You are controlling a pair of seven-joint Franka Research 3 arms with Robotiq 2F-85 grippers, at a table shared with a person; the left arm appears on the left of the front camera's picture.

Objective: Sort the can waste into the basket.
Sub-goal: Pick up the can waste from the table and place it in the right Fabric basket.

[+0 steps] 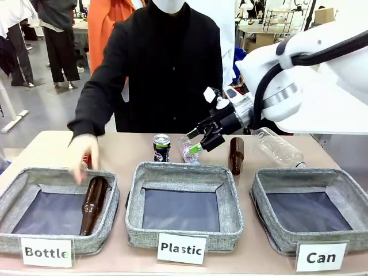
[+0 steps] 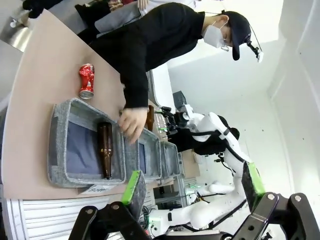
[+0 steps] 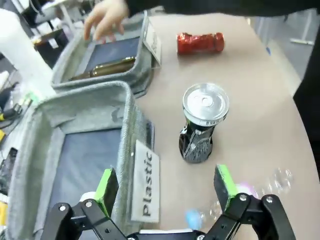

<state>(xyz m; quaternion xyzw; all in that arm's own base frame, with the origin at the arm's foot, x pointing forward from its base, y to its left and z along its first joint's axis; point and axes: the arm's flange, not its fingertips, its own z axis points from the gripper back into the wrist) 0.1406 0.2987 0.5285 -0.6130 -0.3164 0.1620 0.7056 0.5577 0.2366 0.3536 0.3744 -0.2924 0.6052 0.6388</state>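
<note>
Hovering with its jaws spread wide and holding nothing, the right gripper (image 3: 166, 182) faces the dark can (image 3: 202, 125). Seen from the front, that can stands upright on the table (image 1: 129, 146) at twelve o'clock of the Plastic basket (image 1: 230, 201), and the Can basket (image 1: 261, 207) sits at three o'clock of that one with no can in it yet. We judge the closest risk to be the small clear bottle (image 1: 186, 150) just beside the can at its three o'clock: a finger coming down on that side could shove it or pinch it along with the can. The can's lower body looks dented, so an off-centre squeeze could tip it or let it slip. The carry toward three o'clock passes the brown bottle (image 1: 236, 155) lying on the table, which a low swing could knock. The red can (image 2: 86, 81) lies on its side at twelve o'clock of the Bottle basket (image 1: 17, 195), just beside the person's hand (image 1: 83, 154), so a reach there could meet that hand or set the can rolling. The baskets differ only by their cards, so we could drop into the wrong one. The left gripper (image 2: 192, 182) hangs well apart, wide and empty. We count two cans, two brown bottles (the one lying on the table and the lying brown bottle (image 1: 93, 201) in the Bottle basket), two clear bottles (the small one and the large clear bottle (image 1: 280, 148) at twelve o'clock of the Can basket), three baskets and two grippers.
</note>
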